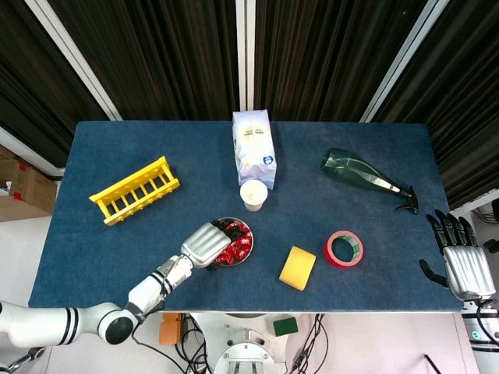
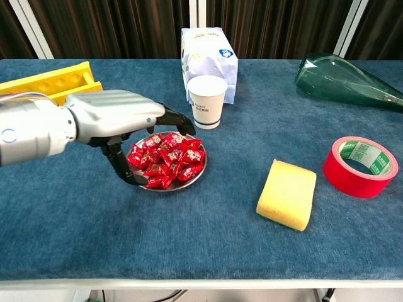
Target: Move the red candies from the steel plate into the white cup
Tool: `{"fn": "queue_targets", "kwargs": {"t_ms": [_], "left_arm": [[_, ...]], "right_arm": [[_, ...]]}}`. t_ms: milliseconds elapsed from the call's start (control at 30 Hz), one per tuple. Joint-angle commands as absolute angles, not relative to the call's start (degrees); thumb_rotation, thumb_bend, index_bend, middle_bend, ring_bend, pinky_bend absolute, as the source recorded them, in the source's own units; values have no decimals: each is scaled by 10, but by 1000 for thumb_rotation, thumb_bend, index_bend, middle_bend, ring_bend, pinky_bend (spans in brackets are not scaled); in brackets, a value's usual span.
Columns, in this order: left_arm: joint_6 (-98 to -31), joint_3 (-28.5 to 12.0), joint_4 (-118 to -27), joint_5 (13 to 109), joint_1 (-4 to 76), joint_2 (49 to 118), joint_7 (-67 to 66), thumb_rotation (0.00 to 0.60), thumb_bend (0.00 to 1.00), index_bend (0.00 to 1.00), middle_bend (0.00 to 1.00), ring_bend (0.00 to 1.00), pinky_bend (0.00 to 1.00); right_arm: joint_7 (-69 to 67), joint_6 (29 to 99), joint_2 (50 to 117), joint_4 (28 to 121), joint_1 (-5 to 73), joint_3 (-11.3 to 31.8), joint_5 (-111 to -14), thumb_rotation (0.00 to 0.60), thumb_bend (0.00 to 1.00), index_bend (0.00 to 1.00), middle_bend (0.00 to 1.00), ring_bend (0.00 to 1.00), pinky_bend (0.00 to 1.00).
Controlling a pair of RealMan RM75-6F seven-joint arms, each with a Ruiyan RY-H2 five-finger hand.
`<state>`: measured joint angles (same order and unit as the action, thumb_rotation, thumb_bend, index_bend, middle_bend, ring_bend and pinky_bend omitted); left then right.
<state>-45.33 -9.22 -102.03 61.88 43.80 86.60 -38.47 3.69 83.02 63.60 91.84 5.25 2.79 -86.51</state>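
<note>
The steel plate [image 2: 200, 170] sits on the blue counter [image 1: 109, 257] piled with red candies [image 2: 167, 158], and it serves here as the reference for everything else. The white cup [image 2: 207, 102] stands upright just behind the plate, apart from it, with a white-and-blue bag [image 1: 253, 148] standing right behind the cup.

The left hand [image 2: 116, 119] hangs over the plate's left edge, palm down, its dark fingers [image 2: 178, 117] curled forward over the heap and the thumb reaching down by the plate's left rim — whether a candy is actually pinched cannot be told from either view. The candies all appear to lie in the plate.

To the right of the plate and a little nearer the front edge lies a yellow sponge [image 2: 287, 194]; further right again lies a red roll of tape [image 2: 361, 165], flat on the counter. A green spray bottle [image 1: 366, 178] lies on its side well behind and to the right. A yellow rack [image 1: 134, 190] lies to the left and behind.

The right hand [image 1: 462, 261] is far to the right of the plate, at the counter's right edge, fingers extended and slightly apart, holding nothing.
</note>
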Motion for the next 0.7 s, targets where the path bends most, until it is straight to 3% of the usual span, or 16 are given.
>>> {"fn": "queue_targets", "kwargs": {"t_ms": [33,700], "left_arm": [[-449,-89,-1010,593,458,879,-392,600,166,165,183,112,277],[-501,-49,-988,543,504,896,-414,600,191,234,225,109,263]], "right_arm": [[33,836,637,918,51,29,-867,600,267,0,0,0,0],[7,870,656,915,39,48,-852,600,255,0,0,0,0]]}}
